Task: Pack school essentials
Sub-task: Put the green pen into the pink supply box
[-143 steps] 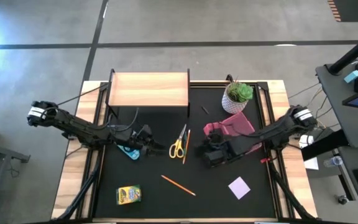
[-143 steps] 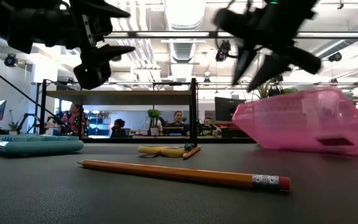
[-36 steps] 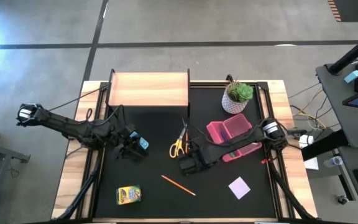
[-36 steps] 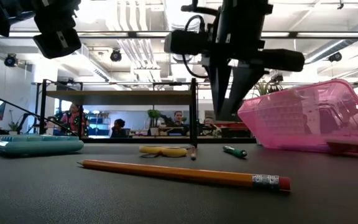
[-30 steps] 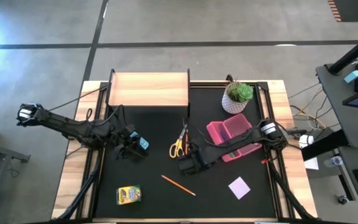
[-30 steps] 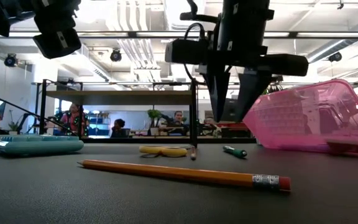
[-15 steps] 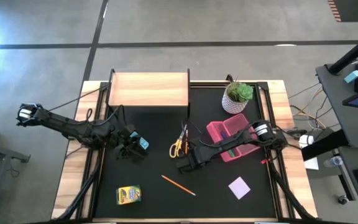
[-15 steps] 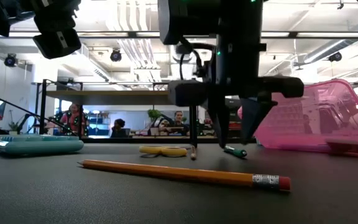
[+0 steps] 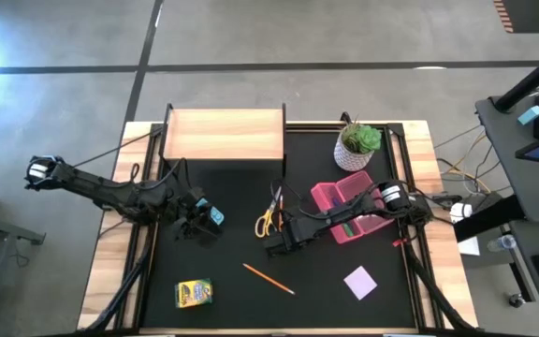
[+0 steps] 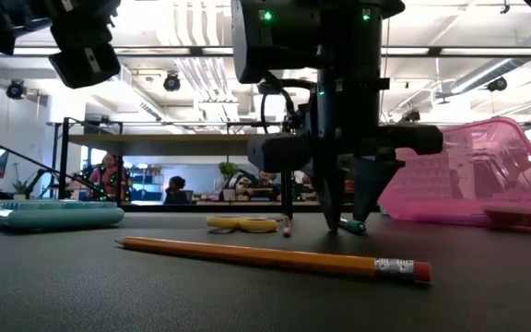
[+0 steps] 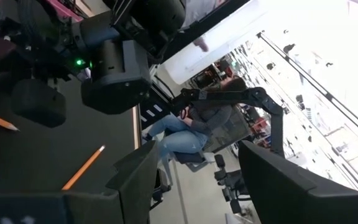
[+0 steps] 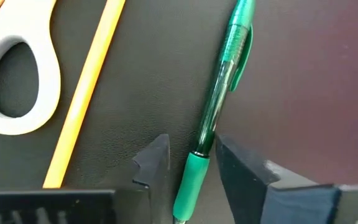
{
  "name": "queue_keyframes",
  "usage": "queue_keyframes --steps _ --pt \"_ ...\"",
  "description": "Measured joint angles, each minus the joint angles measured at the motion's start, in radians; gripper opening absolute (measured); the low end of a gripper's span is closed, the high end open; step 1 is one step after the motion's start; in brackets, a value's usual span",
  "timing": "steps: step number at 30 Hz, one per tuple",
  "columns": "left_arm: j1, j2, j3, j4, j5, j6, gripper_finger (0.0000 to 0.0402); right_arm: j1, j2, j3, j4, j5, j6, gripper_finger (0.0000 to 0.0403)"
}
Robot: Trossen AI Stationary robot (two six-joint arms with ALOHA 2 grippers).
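A green pen [image 12: 219, 99] lies on the black mat, its tip end showing in the low view [image 10: 348, 224]. My right gripper [image 12: 191, 168] [image 10: 342, 219] [image 9: 279, 245] points down over it, open, one finger on each side of the pen's rubber grip, low at the mat. Yellow-handled scissors [image 9: 267, 223] [image 10: 241, 222] and an orange pencil [image 12: 86, 93] lie just beside the pen. A second orange pencil [image 9: 268, 278] [image 10: 265, 256], the crayon box [image 9: 193, 293] and the lilac note pad [image 9: 360, 281] lie nearer. My left gripper [image 11: 197, 186] [image 9: 195, 223] hovers open at the mat's left.
The open pink case [image 9: 349, 208] [image 10: 468, 180] sits right of the right gripper. A potted plant [image 9: 356, 145] and a wooden shelf [image 9: 223, 134] stand along the far edge. A teal flat case [image 10: 53, 214] lies on the mat below the left gripper. People sit in the room behind.
My right gripper has come down from well above the mat until its fingertips stand at mat height on either side of the green pen, shifting slightly toward the table's left. The pen and the pink case have moved; the scissors and the near pencil have stayed put.
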Motion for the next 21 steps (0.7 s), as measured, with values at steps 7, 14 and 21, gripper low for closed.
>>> queue_keyframes --steps 7,14,21 --pt "0.000 0.026 0.000 0.001 0.000 0.000 0.0210 0.000 -0.001 -0.023 0.033 0.000 -0.031 0.0048" --pt "0.000 0.052 0.000 0.001 0.000 0.022 0.0210 0.000 -0.002 -0.025 0.040 -0.003 -0.038 0.0019" --pt "0.001 0.050 0.000 0.001 0.000 0.027 0.0210 0.007 -0.023 0.001 0.032 -0.008 -0.047 0.0019"
